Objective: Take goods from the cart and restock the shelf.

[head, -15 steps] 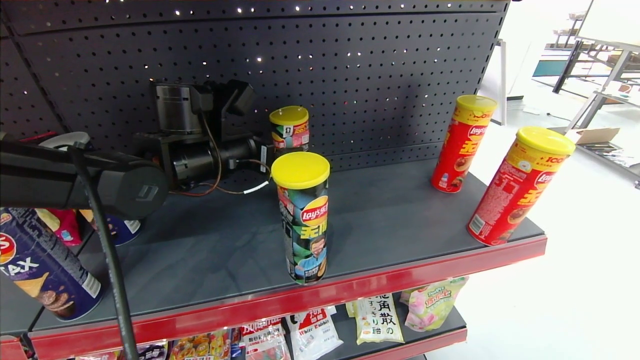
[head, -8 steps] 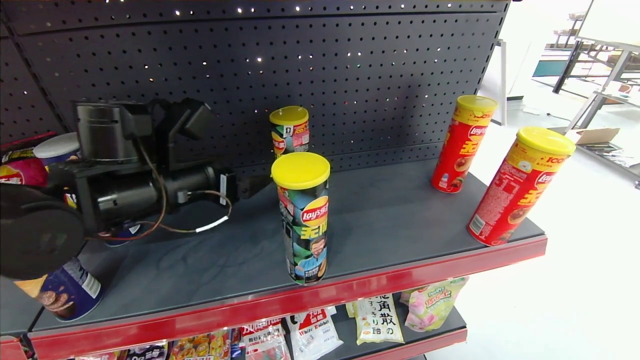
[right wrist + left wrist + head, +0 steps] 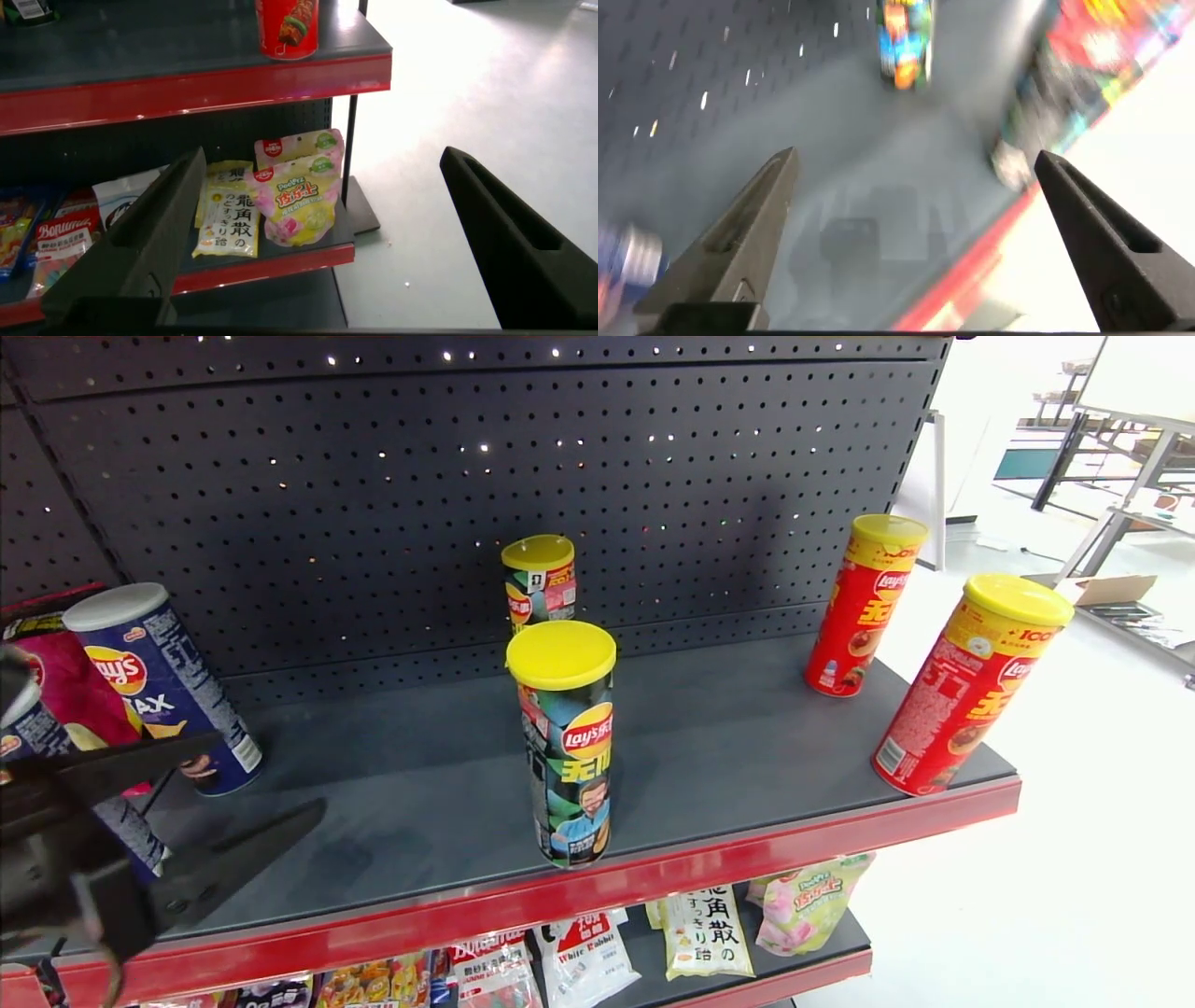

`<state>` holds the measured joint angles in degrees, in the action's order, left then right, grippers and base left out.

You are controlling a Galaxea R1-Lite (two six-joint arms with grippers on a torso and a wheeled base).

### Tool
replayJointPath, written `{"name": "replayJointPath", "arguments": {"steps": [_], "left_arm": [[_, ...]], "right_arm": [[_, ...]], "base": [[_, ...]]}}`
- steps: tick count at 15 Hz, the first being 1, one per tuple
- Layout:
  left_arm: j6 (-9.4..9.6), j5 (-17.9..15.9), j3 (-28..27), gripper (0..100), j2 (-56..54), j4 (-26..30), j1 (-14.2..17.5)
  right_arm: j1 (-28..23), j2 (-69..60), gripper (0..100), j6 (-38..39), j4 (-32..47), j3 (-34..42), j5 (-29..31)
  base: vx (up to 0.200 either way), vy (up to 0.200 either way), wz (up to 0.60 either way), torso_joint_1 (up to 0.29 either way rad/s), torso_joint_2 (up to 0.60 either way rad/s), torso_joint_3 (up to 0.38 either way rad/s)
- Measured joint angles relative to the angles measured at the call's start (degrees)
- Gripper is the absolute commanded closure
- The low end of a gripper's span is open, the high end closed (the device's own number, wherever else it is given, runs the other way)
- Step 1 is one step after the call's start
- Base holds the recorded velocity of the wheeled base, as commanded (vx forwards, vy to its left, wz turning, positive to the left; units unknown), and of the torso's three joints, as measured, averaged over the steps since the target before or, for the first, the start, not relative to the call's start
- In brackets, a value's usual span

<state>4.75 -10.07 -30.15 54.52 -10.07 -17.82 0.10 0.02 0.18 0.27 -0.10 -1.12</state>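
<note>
Back wall: dark perforated metal back panel (image 3: 709,476) rises behind everything; we see light specks thru its holes.
Shelf: dark grey metal shelf board with red front lip (image 3: 747,737) carries all the cans.
Lower shelf: second dark shelf with red lip (image 3: 822,967) sits below, stocked w/ snack bags.
Left claw: black two-finger left claw (image 3: 271,770) sits at the shelf's front left corner, just above the board. Fingers are wide apart w/ nothing btwn them.
Right claw: black two-finger right claw (image 3: 324,154) is low, in front of the lower shelf. Fingers are wide apart & hold nothing.
Red cans: tall red cardboard can with yellow lid (image 3: 971,686) stands at the front right corner, near the lip. We see a second red can (image 3: 866,607) behind it, closer to the back panel, the two apart.
Blue cans: tall blue cardboard can with white lid (image 3: 159,681) stands at the left, toward the back. A partly hidden blue can (image 3: 135,835) is nearer the front, behind the left claw's fingers.
Green cans: green-and-black cardboard can with yellow lid (image 3: 565,747) stands mid-shelf near the front lip. A matching rear can (image 3: 540,577) stands straight behind it by the back panel, well apart.
Bags: red crinkly bag (image 3: 65,681) is just beside the white-lidded blue can. On the lower shelf, a pink-and-green soft candy bag (image 3: 299,201) lies next to a pale yellow printed packet (image 3: 229,219).
</note>
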Motion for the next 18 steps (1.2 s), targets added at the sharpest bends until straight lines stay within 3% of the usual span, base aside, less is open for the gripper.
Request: {"name": "replayJointPath", "arguments": {"steps": [3, 4, 5, 6, 7, 9, 12, 16, 18], "left_arm": [[-1.5, 6.33, 4.5, 0, -20.83, 14.14, 1.76], [-3.06, 9.5, 5.16, 0, -25.36, 18.93, 2.28], [-6.41, 12.09, 5.35, 0, -29.31, 21.35, 2.84], [-7.77, 13.24, 5.62, 0, -32.17, 21.59, 3.16], [-7.81, 14.52, 5.79, 0, -34.46, 21.67, 3.33], [-6.1, 15.95, 6.08, 0, -37.74, 21.72, 3.47], [-3.04, 22.76, 8.18, 0, -42.59, 24.89, 3.94], [0.63, 24.62, 9.29, 0, -45.09, 25.12, 4.96], [0.94, 24.87, 9.59, 0, -45.54, 25.11, 5.73]], "right_arm": [[0.0, 0.0, 0, -0.02, 0.0, 0.0, 0.0], [0.0, 0.0, 0, 0.0, 0.0, 0.0, 0.0], [-0.02, 0.0, 0, 0.0, 0.0, 0.07, 0.01], [-0.02, 0.0, 0, 0.0, -0.02, 0.07, 0.0], [-0.02, 0.0, 0, 0.0, -0.02, 0.05, 0.0], [-0.02, 0.0, 0, -0.02, 0.0, 0.05, 0.01], [0.0, 0.0, 0, -0.02, 0.0, 0.05, 0.0], [0.04, 0.0, 0, -0.72, 0.0, 0.05, -0.21], [0.04, 0.0, 0, -0.84, 0.02, 0.05, -0.46]], "base": [[0.0, 0.0, 0.0, 0.0, 0.0, 0.0], [0.0, 0.0, 0.0, 0.0, 0.0, 0.0], [0.0, 0.0, 0.0, 0.0, 0.0, 0.0], [0.0, 0.0, 0.0, 0.0, 0.0, 0.0], [0.0, 0.0, 0.0, 0.0, 0.0, 0.0], [0.0, 0.0, 0.0, 0.0, 0.0, 0.0], [0.0, 0.0, 0.0, 0.0, 0.0, 0.0], [0.0, 0.0, 0.0, 0.0, 0.0, 0.0], [0.0, 0.0, 0.6, -0.005, 0.0, 0.002]]}}
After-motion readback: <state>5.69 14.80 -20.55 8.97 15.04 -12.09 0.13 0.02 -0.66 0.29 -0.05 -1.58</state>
